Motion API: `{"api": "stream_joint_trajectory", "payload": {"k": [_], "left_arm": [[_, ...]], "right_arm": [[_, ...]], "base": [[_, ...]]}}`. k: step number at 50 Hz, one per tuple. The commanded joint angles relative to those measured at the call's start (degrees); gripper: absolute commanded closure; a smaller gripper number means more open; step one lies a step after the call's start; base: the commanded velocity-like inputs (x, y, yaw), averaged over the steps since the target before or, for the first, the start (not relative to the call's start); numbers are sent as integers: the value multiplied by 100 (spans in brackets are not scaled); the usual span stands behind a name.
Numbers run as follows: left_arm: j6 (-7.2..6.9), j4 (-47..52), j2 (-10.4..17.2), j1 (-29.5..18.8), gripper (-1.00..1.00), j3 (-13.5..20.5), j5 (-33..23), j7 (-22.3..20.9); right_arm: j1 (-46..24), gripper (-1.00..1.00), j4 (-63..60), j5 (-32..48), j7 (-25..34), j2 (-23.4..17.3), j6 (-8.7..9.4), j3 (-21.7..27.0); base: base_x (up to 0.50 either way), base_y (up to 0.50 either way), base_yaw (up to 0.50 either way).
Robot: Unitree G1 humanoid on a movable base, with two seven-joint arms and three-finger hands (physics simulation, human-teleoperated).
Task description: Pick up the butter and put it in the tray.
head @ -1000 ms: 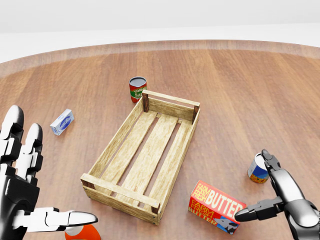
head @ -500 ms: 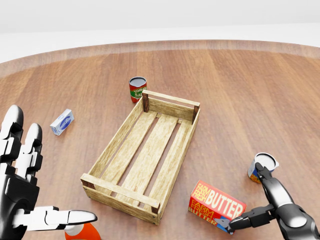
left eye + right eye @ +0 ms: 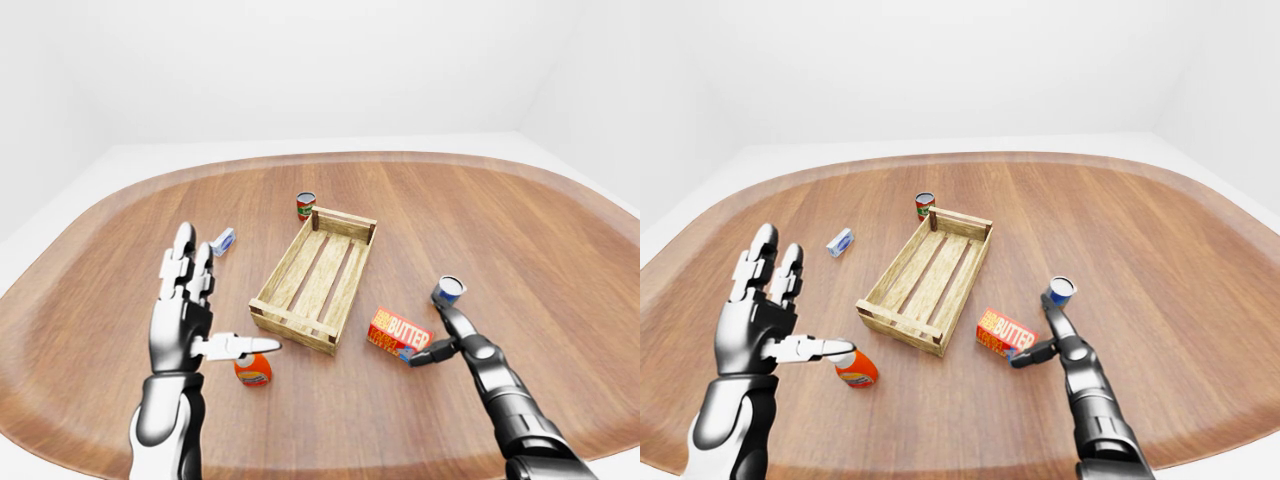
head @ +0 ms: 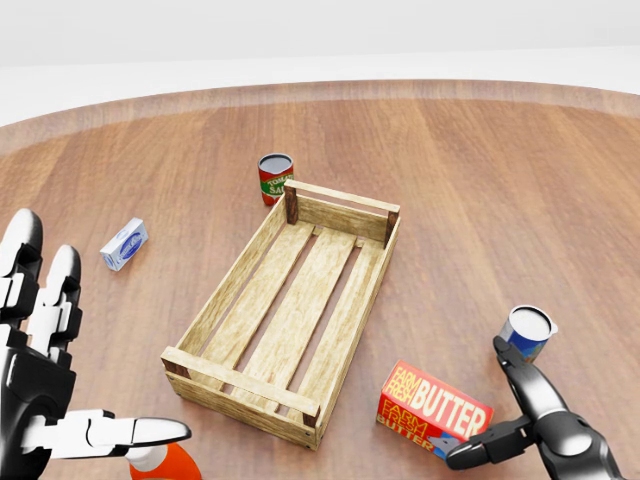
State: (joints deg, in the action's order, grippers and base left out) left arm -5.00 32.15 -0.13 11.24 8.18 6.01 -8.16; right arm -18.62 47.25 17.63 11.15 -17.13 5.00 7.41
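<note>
The butter is a red and orange box lying flat on the wooden table, just right of the tray's near corner. The tray is an empty slatted wooden crate in the middle of the head view. My right hand is open at the butter's right end. Its thumb tip rests at the box's lower right corner and its fingers stand beside the box without closing on it. My left hand is open and empty, fingers spread, held up left of the tray.
A blue can stands just right of the butter, close to my right fingers. An orange bottle lies under my left thumb. A red tomato can stands at the tray's far corner. A small blue-white box lies to the left.
My right hand has moved down and left in the head view, bringing its thumb to the butter's lower right corner and uncovering the blue can. My left hand has drifted slightly left.
</note>
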Motion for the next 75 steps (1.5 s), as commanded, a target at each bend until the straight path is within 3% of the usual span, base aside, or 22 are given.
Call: {"api": "stream_joint_trajectory", "payload": {"k": [1,54,55,56,57,58,75], "left_arm": [[0,-29,1,-16,-100,27,10,-1],[0,46,-6,5,-100,42,7,-21],[0,56,-5,2,-100,41,7,-18],[0,54,-5,3,-100,39,5,-18],[0,30,-5,-6,-100,38,2,-15],[0,22,-5,-8,-100,38,1,-15],[0,35,-3,-14,-100,44,2,12]], "right_arm": [[-106,-100,434,12,-31,24,0,-69],[-456,-100,999,69,-55,88,0,-237],[-469,-88,1013,61,-45,81,0,-230],[-478,-29,1000,52,-35,78,0,-224],[-441,51,852,21,7,75,0,-204],[-421,100,792,22,13,79,0,-204],[-311,100,567,49,29,114,0,-194]], "base": [[0,0,0],[0,0,0],[0,0,0],[0,0,0],[0,0,0],[0,0,0],[0,0,0]]}}
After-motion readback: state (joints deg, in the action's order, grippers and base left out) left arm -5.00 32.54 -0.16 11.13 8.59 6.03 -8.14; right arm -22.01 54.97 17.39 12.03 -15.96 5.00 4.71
